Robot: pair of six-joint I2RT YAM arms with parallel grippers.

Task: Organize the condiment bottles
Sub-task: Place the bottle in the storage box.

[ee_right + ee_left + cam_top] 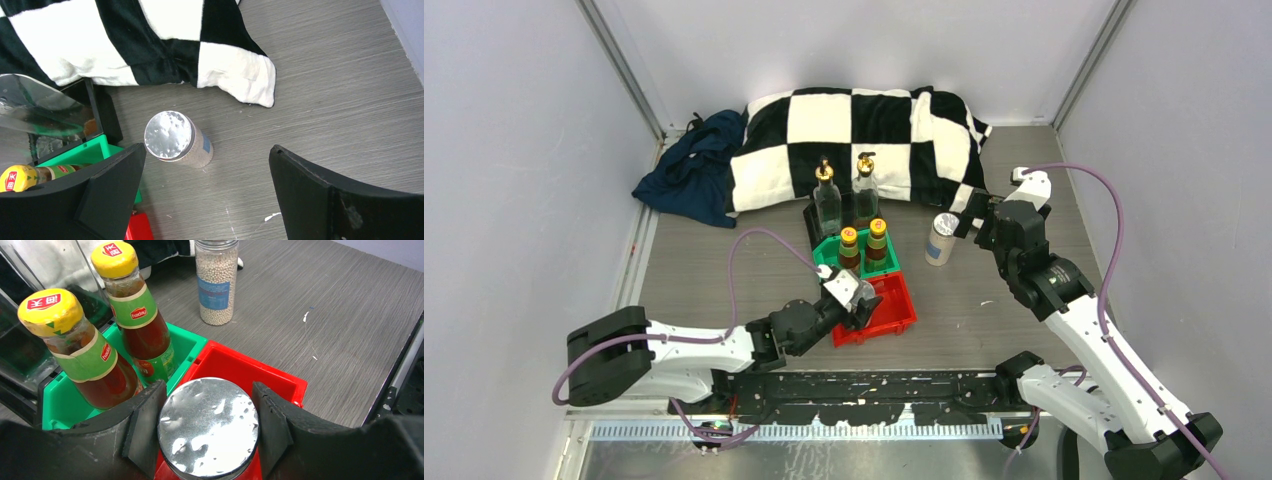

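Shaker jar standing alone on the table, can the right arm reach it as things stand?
Probably yes: the right gripper hangs wide open right by the shaker jar, nothing between them, and the green bin stands clear of it.

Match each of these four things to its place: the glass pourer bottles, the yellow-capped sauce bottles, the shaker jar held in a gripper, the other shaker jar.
Things
1. glass pourer bottles
2. yellow-capped sauce bottles
3. held shaker jar
4. loose shaker jar

Places
A. standing on the table
B. at the red bin
C. in the black bin
D. in the green bin

Pairs: 1-C, 2-D, 3-B, 4-A
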